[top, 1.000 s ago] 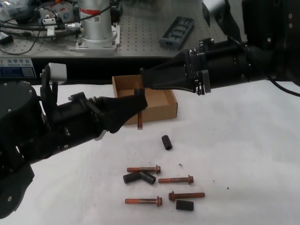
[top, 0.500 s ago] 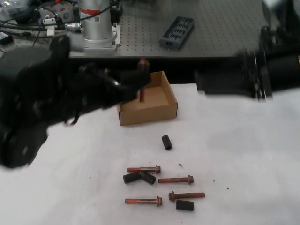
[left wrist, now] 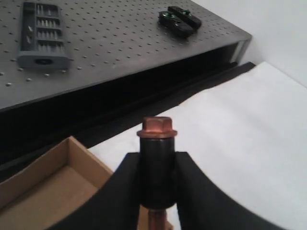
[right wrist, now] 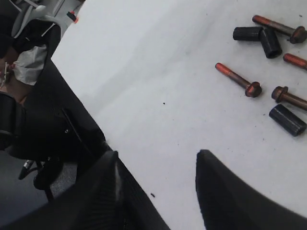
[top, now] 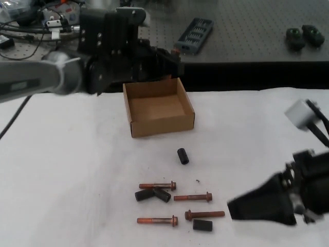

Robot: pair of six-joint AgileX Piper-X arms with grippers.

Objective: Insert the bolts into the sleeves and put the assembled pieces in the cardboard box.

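Observation:
My left gripper (left wrist: 157, 159) is shut on a black sleeve (left wrist: 157, 172) with a copper bolt (left wrist: 157, 125) through it, its hex head sticking out above. It hangs over the far edge of the cardboard box (left wrist: 53, 187), and the left arm (top: 123, 56) reaches in from the left. On the white cloth lie several loose bolts (top: 157, 185) and black sleeves (top: 183, 156). My right gripper (right wrist: 158, 154) is open and holds nothing. It hovers well above the cloth at the front right (top: 234, 208), just right of a bolt (right wrist: 238, 79) and a sleeve (right wrist: 287, 120).
A perforated metal bench (top: 247, 31) runs behind the cloth. On it are a grey bit case (top: 194, 33), a metal post (top: 105, 25) with cables at the far left, and small black-green parts (top: 303, 36) at the far right.
The left arm has swung back from in front of the box to over its far edge, still holding the bolt. The right arm has swept from the upper right down to the front right.

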